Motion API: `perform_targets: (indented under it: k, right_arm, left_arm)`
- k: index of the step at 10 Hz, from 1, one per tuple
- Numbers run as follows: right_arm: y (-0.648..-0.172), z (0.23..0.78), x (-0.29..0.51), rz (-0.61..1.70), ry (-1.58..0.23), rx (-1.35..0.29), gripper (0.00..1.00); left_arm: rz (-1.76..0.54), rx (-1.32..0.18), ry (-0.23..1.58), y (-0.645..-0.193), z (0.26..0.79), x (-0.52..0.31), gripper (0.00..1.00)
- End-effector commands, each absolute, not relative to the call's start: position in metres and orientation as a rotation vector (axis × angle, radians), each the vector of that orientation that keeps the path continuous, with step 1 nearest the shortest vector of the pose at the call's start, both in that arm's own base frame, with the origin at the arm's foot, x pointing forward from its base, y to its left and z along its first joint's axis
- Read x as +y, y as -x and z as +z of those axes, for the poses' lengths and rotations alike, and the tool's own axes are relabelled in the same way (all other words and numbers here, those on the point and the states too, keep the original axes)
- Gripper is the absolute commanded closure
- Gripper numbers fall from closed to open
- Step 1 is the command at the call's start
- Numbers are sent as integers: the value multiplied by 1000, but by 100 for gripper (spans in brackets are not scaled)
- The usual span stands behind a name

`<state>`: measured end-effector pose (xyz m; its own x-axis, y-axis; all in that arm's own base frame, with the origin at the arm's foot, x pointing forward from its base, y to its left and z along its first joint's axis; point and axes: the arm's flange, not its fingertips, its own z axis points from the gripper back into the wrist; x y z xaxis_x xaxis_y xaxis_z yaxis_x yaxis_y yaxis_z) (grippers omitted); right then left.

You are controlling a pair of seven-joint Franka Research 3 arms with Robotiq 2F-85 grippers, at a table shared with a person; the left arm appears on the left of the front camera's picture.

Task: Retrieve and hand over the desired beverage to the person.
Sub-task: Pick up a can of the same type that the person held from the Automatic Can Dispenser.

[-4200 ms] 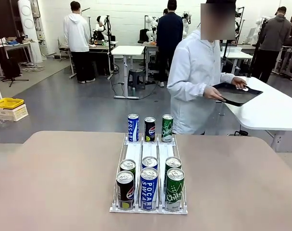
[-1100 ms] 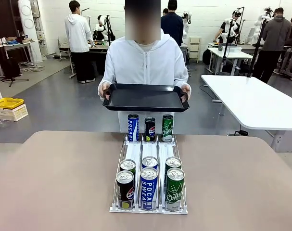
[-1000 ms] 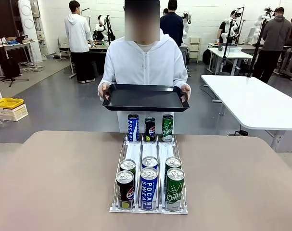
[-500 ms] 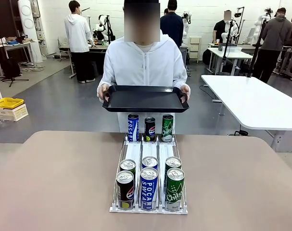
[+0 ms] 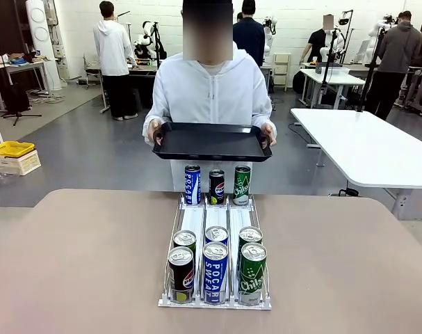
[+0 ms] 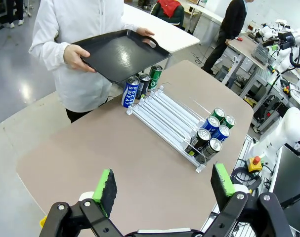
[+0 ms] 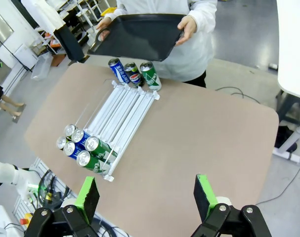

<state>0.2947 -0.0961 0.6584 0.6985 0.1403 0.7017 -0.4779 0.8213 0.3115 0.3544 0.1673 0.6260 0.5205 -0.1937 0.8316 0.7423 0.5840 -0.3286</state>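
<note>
jacket on the person [image 5: 209, 94]: plain white
tray [image 5: 211, 141]: black
table [image 5: 78, 264]: pinkish tan
rack [image 5: 194, 221]: whitish, maybe clear, hard to tell
blue can [image 5: 215, 273]: blue, white lettering
black can [image 5: 181, 275]: black, red-blue logo
green can [image 5: 252, 274]: green, white script
left gripper [image 6: 163, 183]: black, green pads [image 6: 106, 190]
right gripper [image 7: 147, 196]: same colours

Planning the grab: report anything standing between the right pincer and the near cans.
Nothing visible does: just bare table lies between the open right pincer and the near cans in the rack.

"POCARI SWEAT" on front blue can [image 5: 215, 273]
</note>
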Motion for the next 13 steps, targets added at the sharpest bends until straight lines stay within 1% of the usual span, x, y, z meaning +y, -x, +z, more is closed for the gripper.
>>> perform_targets:
  k: [1, 13]
  right_arm:
    - [-296, 658, -96, 358, -497, -717, 0]
    - [-296, 658, -96, 358, -497, -717, 0]
  left_arm:
    - [-626, -855, 769, -355, 629, 169, 0]
    - [-626, -855, 769, -355, 629, 169, 0]
